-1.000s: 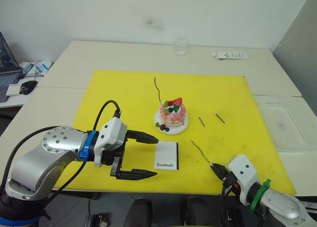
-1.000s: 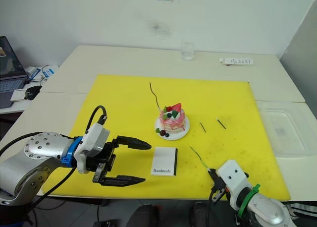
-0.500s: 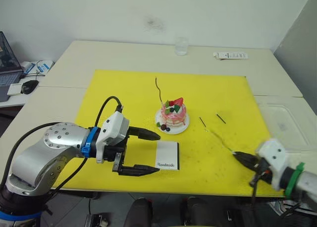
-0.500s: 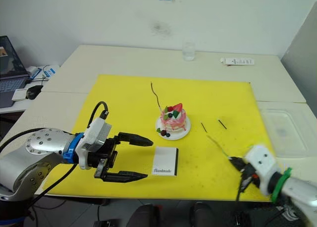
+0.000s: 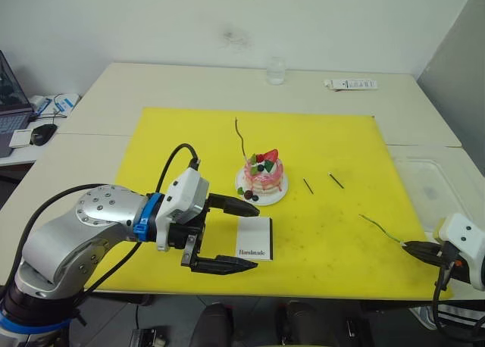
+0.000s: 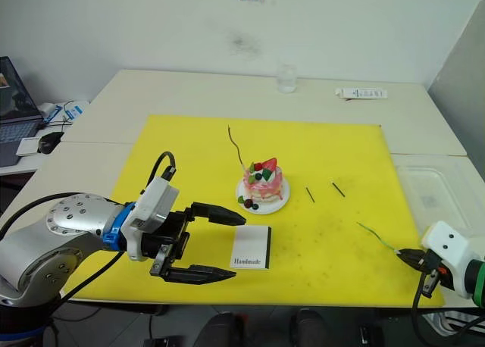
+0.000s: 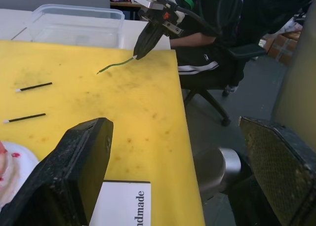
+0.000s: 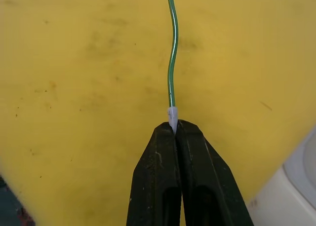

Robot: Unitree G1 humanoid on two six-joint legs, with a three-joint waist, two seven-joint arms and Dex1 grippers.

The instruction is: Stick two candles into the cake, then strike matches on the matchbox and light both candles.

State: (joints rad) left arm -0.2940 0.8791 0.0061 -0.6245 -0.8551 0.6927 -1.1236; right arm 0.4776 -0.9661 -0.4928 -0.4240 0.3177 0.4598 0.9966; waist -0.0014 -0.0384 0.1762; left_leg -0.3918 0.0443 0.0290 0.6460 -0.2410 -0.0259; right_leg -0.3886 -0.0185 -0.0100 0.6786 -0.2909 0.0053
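From the head views, the small round pink layered cake [image 5: 261,177] with strawberry slice and berries sits on its white plate near the middle of the yellow mat [image 5: 189,135], with one thin pale-gold wavy candle [image 5: 240,139] already standing in it and leaning away toward the far side. The flat white rectangular matchbox [image 5: 255,237] lies just in front of the cake plate, and its black lettering reads "Handmade". Two short dark matchsticks [image 5: 308,186] lie on the mat to the right of the cake, near each other but apart. The left gripper [image 5: 241,237] hovers beside the matchbox with its black fingers spread wide and nothing between them. At the mat's near right edge, the right gripper [image 6: 410,257] pinches the thin green wavy candle [image 6: 375,237] by its end. In the left wrist view, the spread fingers frame the matchbox corner [image 7: 121,202], where "made" can be read. In the right wrist view, the fingers are clenched on the candle's pale tip [image 8: 172,115]. The candle looks very light, slender and brittle, so I judge it should be held low, close to its end, with a gentle squeeze and no sideways bending.
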